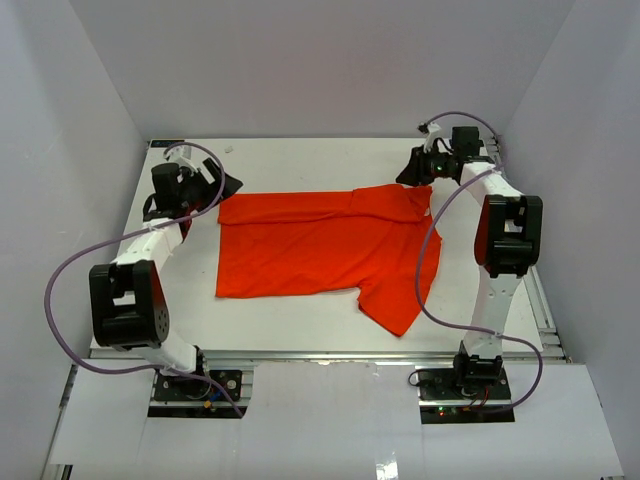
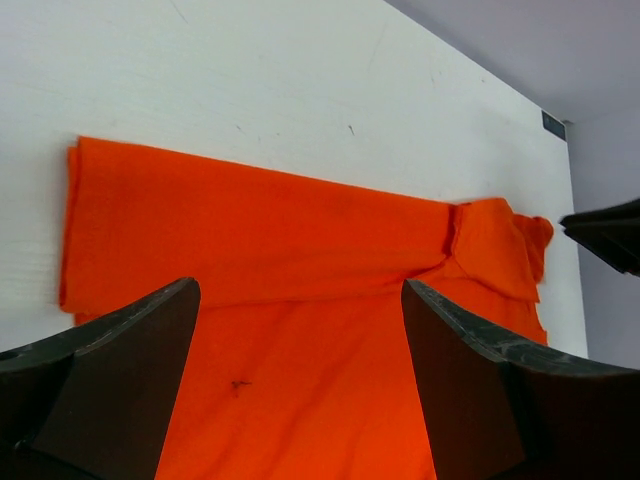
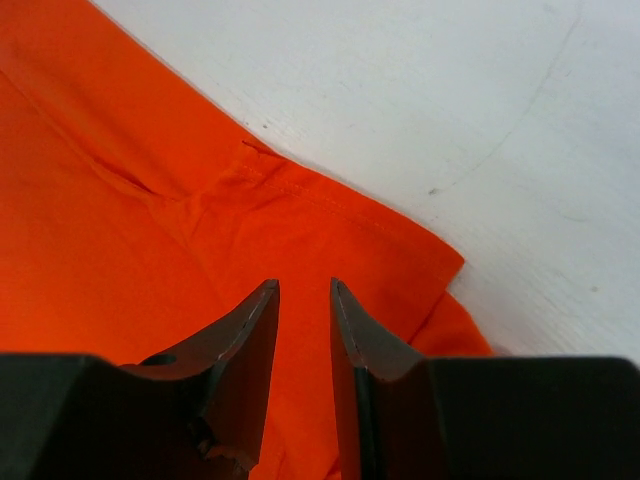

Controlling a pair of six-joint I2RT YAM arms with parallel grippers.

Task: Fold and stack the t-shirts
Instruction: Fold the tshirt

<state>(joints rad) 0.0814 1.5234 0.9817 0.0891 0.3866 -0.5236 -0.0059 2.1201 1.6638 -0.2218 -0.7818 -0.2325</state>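
T-shirt: the t-shirt (image 1: 320, 250) lay flat across the middle of the table (image 1: 290, 160). Its far edge was turned over in a band, and one sleeve (image 1: 395, 305) jutted toward the near right.
Left gripper: the left gripper (image 2: 300, 290) had its jaws wide apart and empty, at the shirt's far-left corner.
Right gripper: the right gripper (image 3: 305, 285) had its jaws only narrowly parted with nothing pinched, well above the far-right edge.
Risk, fold: with neither gripper holding it, the thin band could slacken or roll back.
Risk, snag: the right fingers sat clear of the cloth, but a careless descent might catch a seam and drag that corner askew.
Risk, sleeve: the loose sleeve would likely bulk out and skew the next fold.
Risk, regrasp: pinching only the top layer could pull the band open.
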